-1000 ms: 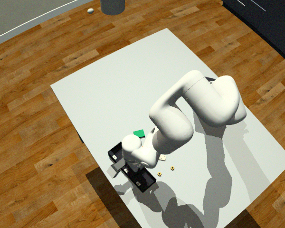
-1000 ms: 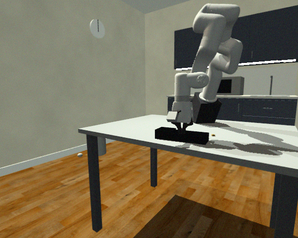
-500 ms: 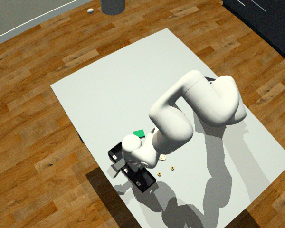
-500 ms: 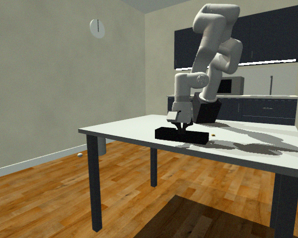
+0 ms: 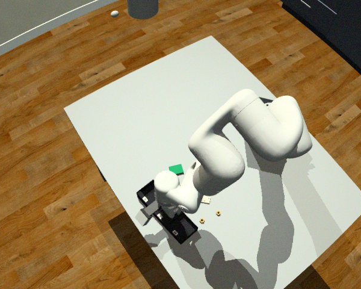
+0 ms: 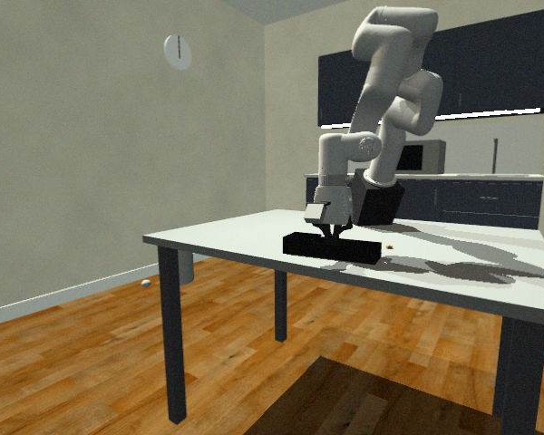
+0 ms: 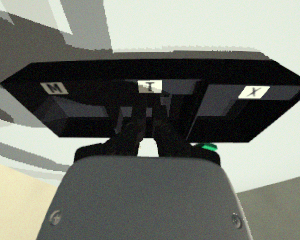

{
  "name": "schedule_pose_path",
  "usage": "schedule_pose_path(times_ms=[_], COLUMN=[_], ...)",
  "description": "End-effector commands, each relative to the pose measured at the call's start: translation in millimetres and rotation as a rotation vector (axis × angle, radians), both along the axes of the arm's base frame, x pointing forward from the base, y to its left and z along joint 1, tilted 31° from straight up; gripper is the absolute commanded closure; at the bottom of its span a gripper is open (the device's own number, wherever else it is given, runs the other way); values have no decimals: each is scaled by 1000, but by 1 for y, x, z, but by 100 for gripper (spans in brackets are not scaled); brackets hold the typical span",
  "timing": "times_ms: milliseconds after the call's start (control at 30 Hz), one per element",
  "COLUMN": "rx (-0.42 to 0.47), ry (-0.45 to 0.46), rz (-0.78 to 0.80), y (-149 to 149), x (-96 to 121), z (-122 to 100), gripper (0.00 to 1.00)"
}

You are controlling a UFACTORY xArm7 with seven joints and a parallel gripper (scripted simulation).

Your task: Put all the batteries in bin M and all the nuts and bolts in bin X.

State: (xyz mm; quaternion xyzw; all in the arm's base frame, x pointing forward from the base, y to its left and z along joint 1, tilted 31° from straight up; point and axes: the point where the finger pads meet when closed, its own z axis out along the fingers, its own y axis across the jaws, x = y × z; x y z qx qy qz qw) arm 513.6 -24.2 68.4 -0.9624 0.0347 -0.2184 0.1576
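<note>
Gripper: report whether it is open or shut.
Shut, or nearly so. In the wrist view the gripper hangs over the bin's middle compartment, fingers a narrow gap apart; whether they hold anything cannot be told.

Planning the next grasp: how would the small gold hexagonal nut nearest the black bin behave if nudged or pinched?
The small gold hexagonal nut lies flat, so it would probably slide, not roll, on the white table. Tiny and low, it likely weighs little and could slip from a pinch.
</note>
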Motion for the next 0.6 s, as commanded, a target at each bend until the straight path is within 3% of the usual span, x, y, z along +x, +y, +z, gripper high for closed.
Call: schedule_pose_path(times_ms=[0, 567], rx=[-1, -1], ry=[-3, -3], rz=[-2, -2], y=[-1, -4], x=[1, -4], z=[1, 10], gripper=[93, 93])
